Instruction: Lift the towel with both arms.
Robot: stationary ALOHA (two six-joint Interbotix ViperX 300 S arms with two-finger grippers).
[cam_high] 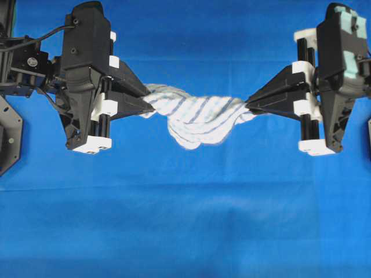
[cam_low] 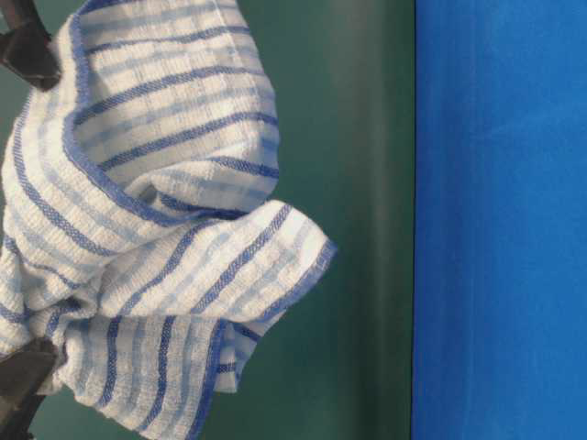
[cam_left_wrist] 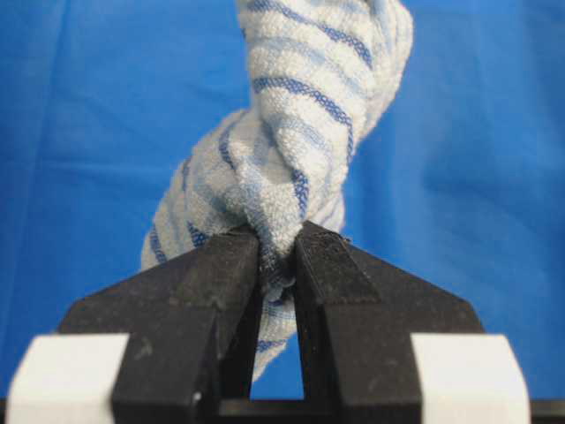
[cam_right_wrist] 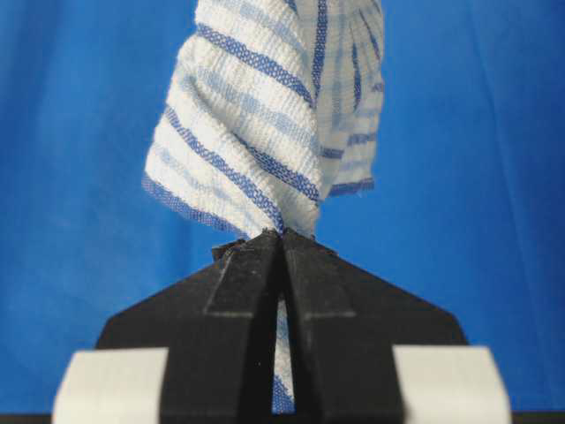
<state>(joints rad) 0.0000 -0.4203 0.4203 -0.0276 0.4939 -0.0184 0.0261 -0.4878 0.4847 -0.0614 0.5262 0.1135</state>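
Blue cloth covers the whole worktop from edge to edge in the overhead view, and above it hangs the towel, white with thin blue and grey stripes, strung between the two arms. It's off the surface, twisted into a loose rope, with a sagging fold drooping toward 6 o'clock at its middle.

Over at 9 o'clock, the left gripper pinches the towel's left end. From the left wrist camera the two black fingers stand a little apart, a narrow slot between them, and that slot is packed with bunched fabric: the towel wedges in right at the tips and rises away from them in a thick twist. Clamped on cloth, no question.

At 3 o'clock, the right gripper has the other end. The right wrist camera shows its fingers pressed almost together, tips meeting in a point, with only a thin strip of striped fabric running down the seam between them. The towel fans out above the tips, one hemmed corner hanging toward 8 o'clock.

The table-level view fills with the towel in folds against a dark green backdrop, a dark finger gripping at 11 o'clock and another at 7 o'clock.
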